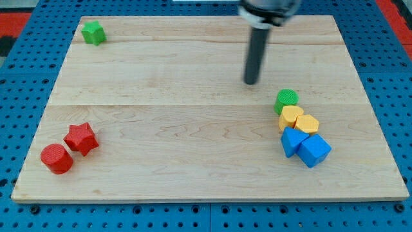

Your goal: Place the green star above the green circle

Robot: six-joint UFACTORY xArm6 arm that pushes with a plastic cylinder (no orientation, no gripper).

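The green star (93, 32) is sitting far off at ten o'clock on the surface (193, 129), well apart from the green circle (287, 100) at three. My tip (250, 82), a bare rod with no fingers, is hovering near the circle. A long push risks the star slipping aside or jostling the touching yellow and blue blocks (299, 120); the red blocks (69, 147) are lying clear.
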